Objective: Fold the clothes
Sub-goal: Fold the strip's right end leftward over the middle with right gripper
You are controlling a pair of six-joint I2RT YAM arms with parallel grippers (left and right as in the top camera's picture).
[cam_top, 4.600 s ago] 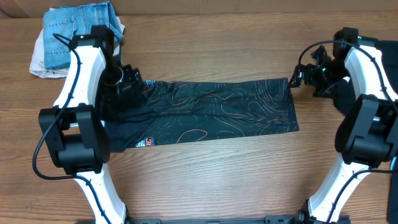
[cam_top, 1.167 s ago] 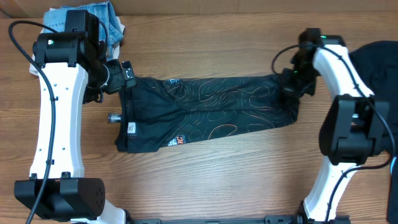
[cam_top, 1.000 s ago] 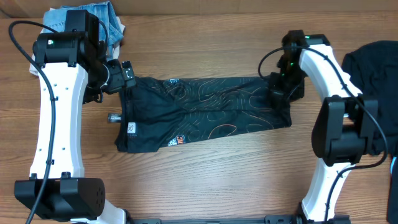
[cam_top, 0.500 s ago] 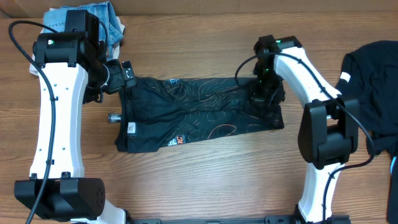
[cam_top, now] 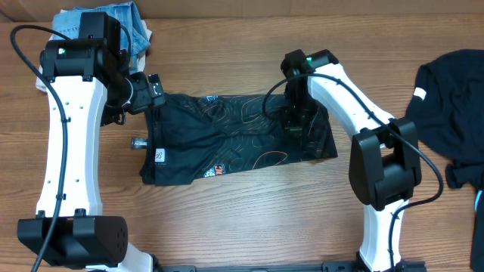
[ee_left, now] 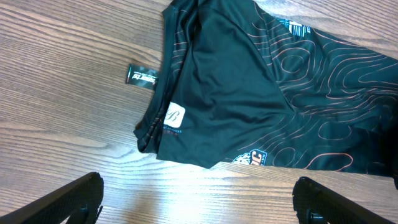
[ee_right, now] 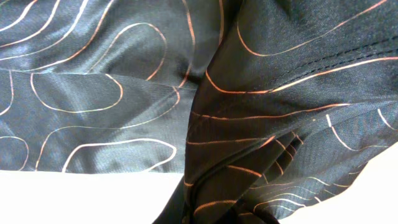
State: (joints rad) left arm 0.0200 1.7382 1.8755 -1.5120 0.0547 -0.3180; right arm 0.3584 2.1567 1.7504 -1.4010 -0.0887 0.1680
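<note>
One black jersey (cam_top: 219, 140) lies mid-table (cam_top: 249, 219), its right end bunched up (orange squiggles everywhere). Right gripper (cam_top: 293, 127) is pinched on that end, left gripper (ee_left: 199, 200) gapes wide over the other. One denim heap (cam_top: 102, 23) far left, one black garment (cam_top: 450, 98) far right.

One wooden table (cam_top: 265, 219) carries three lots of clothing: one black jersey (cam_top: 227, 140) with orange contour lines, one heap of blue denim (cam_top: 140, 23), and one plain black garment (cam_top: 454, 98). One small black tag (ee_left: 142, 76) lies beside the jersey. Two white robot arms: left arm (cam_top: 68, 136), right arm (cam_top: 355, 83).
</note>
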